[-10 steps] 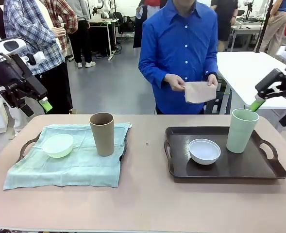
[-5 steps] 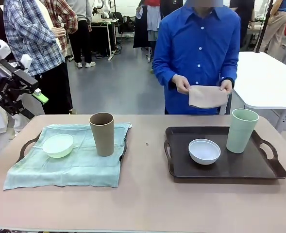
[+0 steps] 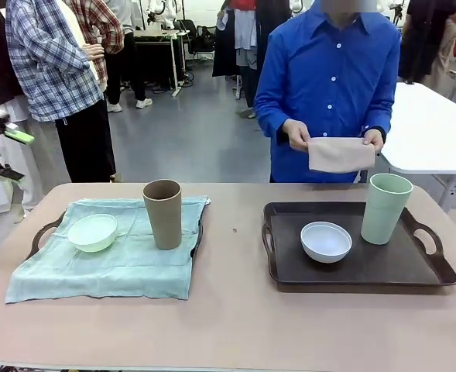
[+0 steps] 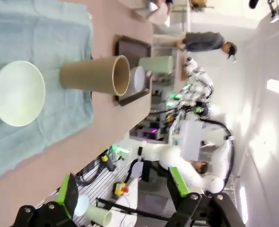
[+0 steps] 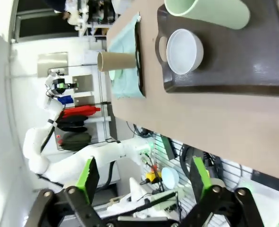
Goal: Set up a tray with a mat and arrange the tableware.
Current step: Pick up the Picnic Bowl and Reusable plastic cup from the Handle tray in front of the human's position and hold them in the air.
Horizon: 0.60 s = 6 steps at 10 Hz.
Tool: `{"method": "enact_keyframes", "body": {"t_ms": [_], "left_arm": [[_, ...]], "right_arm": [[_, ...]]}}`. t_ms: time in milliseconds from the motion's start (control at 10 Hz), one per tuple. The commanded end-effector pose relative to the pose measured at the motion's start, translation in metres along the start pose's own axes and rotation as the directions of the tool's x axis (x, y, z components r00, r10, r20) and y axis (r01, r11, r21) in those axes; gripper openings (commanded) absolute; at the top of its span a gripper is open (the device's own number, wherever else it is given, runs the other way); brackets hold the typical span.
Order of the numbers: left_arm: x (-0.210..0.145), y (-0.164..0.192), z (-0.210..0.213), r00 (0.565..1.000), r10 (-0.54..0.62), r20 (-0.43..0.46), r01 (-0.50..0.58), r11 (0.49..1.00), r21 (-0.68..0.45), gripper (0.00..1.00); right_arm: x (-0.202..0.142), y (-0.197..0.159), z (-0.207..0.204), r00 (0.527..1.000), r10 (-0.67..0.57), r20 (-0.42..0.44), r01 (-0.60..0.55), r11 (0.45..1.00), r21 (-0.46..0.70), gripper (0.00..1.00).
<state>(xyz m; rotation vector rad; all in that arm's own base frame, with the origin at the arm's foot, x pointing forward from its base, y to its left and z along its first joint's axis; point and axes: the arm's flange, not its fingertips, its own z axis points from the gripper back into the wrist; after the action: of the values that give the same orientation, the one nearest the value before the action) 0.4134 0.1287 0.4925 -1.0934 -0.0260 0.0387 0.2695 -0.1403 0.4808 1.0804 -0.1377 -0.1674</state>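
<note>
On the left, a teal mat point(image 3: 104, 263) covers a tray point(image 3: 45, 231) and carries a mint green bowl point(image 3: 93, 232) and a brown cup point(image 3: 163, 214). The dark bare tray point(image 3: 382, 271) on the right holds a white bowl point(image 3: 326, 241) and a pale green cup point(image 3: 384, 208). Behind it a person in a blue shirt holds a folded beige mat point(image 3: 341, 154) in both hands. My left gripper point(image 3: 11, 155) hangs open at the far left, off the table. The left wrist view has its gripper point(image 4: 122, 189) open, far from the mint bowl point(image 4: 18, 93) and brown cup point(image 4: 94, 74). My right gripper point(image 5: 144, 179) is open, back from the white bowl point(image 5: 184, 45).
The pinkish table point(image 3: 235, 325) has free room between the two trays and along its front edge. People stand behind the far left corner, and a white table point(image 3: 429, 132) stands at the back right.
My left arm has drawn back to the picture's left edge and my right arm has left the front view. The person has stepped to the right with the beige mat.
</note>
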Motion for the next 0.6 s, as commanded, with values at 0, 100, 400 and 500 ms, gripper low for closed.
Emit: {"method": "enact_keyframes", "body": {"t_ms": [0,100,400,500], "left_arm": [[-0.005,0.012,0.027,0.999,-0.001,0.047,0.005,0.997,-0.076,1.00],[-0.008,0.022,0.037,0.999,0.030,0.045,-0.027,0.996,-0.082,1.00],[-0.011,0.032,0.022,0.998,0.068,-0.005,-0.068,0.995,-0.066,1.00],[-0.012,0.028,0.013,0.998,0.065,-0.023,-0.066,0.996,-0.062,1.00]], "right_arm": [[-0.021,-0.021,0.020,1.000,0.010,0.022,-0.011,0.999,0.051,1.00],[-0.034,-0.029,0.032,0.998,0.018,0.062,-0.023,0.996,0.090,1.00],[-0.071,-0.048,0.067,0.980,0.035,0.197,-0.078,0.974,0.211,1.00],[-0.078,-0.051,0.074,0.982,0.014,0.189,-0.057,0.973,0.224,1.00]]}}
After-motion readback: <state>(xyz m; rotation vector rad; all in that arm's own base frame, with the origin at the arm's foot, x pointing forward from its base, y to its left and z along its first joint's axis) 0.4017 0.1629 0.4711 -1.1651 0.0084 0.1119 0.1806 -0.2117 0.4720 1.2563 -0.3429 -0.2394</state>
